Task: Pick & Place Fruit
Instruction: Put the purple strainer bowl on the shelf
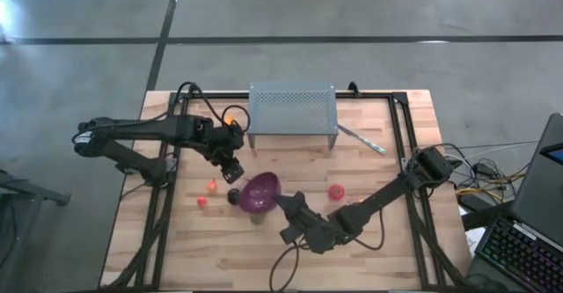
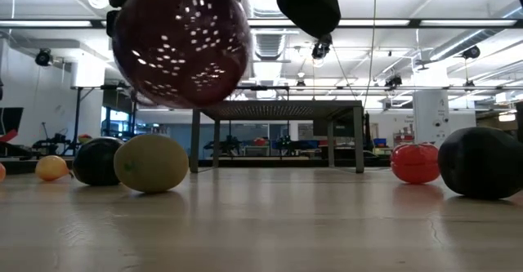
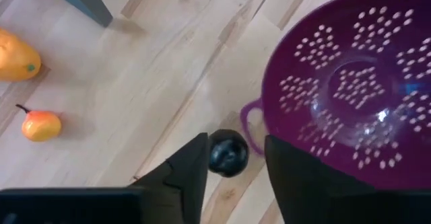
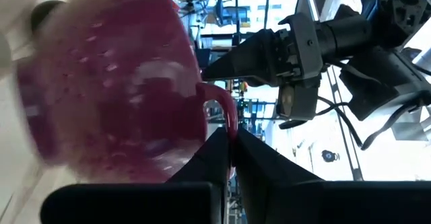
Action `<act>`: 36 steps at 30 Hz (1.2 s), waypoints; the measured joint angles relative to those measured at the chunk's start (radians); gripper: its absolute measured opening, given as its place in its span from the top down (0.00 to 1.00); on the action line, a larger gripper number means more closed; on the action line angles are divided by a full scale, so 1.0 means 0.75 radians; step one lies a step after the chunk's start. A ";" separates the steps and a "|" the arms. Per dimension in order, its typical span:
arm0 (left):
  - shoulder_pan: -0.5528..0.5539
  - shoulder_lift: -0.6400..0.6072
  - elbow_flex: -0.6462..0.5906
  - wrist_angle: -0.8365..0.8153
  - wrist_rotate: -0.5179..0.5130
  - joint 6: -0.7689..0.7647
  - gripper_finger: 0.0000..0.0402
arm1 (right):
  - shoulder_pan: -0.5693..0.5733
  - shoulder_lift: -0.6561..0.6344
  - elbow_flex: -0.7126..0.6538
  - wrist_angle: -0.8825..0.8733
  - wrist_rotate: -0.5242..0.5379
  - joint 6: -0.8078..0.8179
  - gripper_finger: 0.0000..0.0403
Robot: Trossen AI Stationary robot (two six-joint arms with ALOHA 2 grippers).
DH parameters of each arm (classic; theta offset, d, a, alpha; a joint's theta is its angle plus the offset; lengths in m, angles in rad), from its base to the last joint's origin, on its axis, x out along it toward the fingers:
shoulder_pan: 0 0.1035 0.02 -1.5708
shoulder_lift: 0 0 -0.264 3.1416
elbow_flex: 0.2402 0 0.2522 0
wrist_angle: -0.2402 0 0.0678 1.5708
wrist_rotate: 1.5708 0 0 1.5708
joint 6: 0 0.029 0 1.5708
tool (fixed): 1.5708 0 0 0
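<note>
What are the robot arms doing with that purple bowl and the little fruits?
The right gripper is pinched shut on the handle of the purple bowl and holds it up off the table. The left gripper hangs open well above a dark round fruit lying beside the bowl. The bowl looks empty; other fruits lie scattered on the wood.

Purple bowl (image 2: 181, 39) cut off at low view top; blurred in right wrist view. Dark fruit (image 2: 482, 162) cropped at right edge. Left gripper (image 3: 232, 163) fingertips are in frame.
</note>
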 joint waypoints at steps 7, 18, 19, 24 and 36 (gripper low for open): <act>0.000 -0.015 0.002 -0.051 -0.001 0.016 0.57 | -0.001 0.000 0.000 0.000 0.121 0.017 0.97; -0.011 -0.015 0.002 -0.125 -0.078 0.011 0.58 | -0.010 -0.060 -0.007 -0.032 0.244 0.037 0.98; -0.015 -0.015 0.002 -0.125 -0.089 0.011 0.58 | -0.012 -0.077 -0.012 -0.035 0.248 0.045 0.98; -0.063 -0.017 0.001 -0.132 -0.179 0.013 0.58 | -0.026 -0.161 -0.037 -0.037 0.291 0.066 0.98; -0.369 -0.069 -0.051 0.231 -0.648 0.100 0.58 | -0.189 -0.412 -0.225 -0.143 0.325 0.235 0.98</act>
